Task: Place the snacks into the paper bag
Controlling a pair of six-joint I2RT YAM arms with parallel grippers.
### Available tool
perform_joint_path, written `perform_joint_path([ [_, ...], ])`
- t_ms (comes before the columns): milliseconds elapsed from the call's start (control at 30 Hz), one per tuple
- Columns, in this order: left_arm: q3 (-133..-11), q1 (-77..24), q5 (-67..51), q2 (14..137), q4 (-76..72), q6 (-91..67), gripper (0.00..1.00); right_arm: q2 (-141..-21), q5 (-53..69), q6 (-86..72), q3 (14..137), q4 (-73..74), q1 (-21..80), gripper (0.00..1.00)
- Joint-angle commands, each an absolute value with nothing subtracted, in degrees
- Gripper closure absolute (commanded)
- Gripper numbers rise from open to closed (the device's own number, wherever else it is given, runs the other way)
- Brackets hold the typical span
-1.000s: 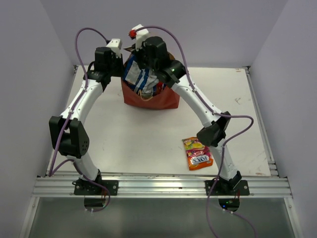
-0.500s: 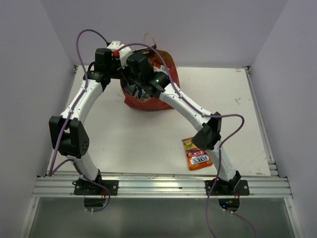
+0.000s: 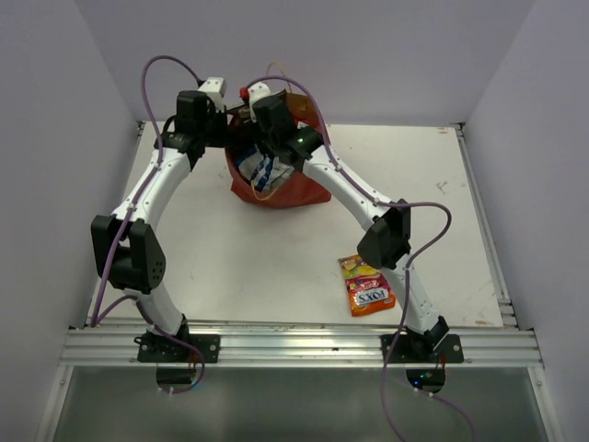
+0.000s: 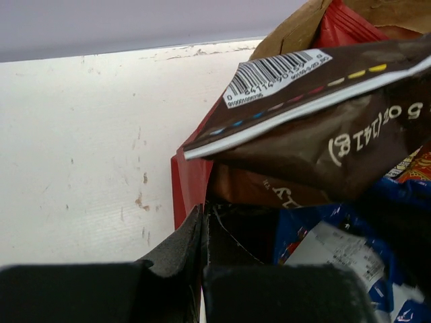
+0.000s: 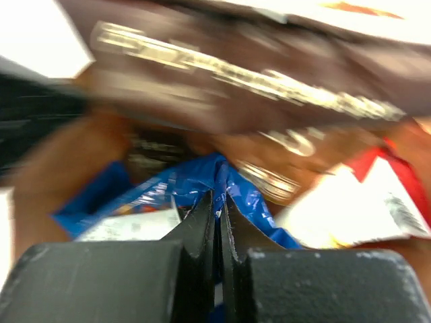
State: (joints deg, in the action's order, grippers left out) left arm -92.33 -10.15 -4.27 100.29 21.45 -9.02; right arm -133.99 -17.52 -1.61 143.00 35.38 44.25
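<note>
The red paper bag [image 3: 294,191] stands at the back of the table with snacks inside. A brown chip bag [image 4: 323,134] lies across its mouth over a blue-white packet [image 4: 316,232]. My left gripper [image 4: 203,214] is shut on the bag's left rim [image 4: 190,182]. My right gripper [image 5: 219,198] reaches down into the bag's mouth and is shut on a fold of the blue-white packet [image 5: 168,192]. The brown bag [image 5: 222,81] and a red-white packet [image 5: 363,202] lie beyond its tips. A small orange-yellow candy bag [image 3: 367,285] lies flat on the table by the right arm.
The white table [image 3: 442,212] ends in a raised rail on the right and a metal rail [image 3: 294,345] at the near edge. Grey walls close in at the back and both sides. Purple cables loop over both arms.
The right gripper dipped leftwards into the bag, squashing it, then drew back a little. The blue-white packet now sits lower in the bag. The left arm stayed at the rim.
</note>
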Motion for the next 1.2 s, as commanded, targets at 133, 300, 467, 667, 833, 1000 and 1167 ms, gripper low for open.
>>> perform_joint_path([
  [133,-93.34,-10.02,-4.83,99.58,18.81,-9.58,1.00,-133.06,-18.81,-3.17,143.96,41.75,38.50,0.98],
  [300,-94.22,-10.02,-4.83,99.76,19.42,-9.58,1.00,-131.93,-18.81,-2.99,144.85,40.96,38.50,0.55],
  [467,-94.66,-10.02,-5.45,99.67,19.51,-10.02,1.00,-119.64,-21.96,-0.44,141.52,35.96,38.85,0.02],
  [667,-94.92,-10.02,-6.06,99.41,19.34,-10.72,1.00,-101.99,-29.70,-2.71,128.28,39.36,39.02,0.01],
  [833,-95.36,-10.02,-6.85,99.14,19.95,-10.72,1.00,-86.60,-31.73,-14.66,98.15,39.40,39.11,0.01],
  [1000,-95.19,-10.02,-6.77,98.53,20.30,-10.46,1.00,-71.74,-29.98,-27.12,67.74,36.74,39.72,0.02],
  [1167,-95.19,-10.02,-7.21,98.96,20.21,-10.63,1.00,-63.90,-28.65,-34.71,53.55,37.88,43.85,0.02],
])
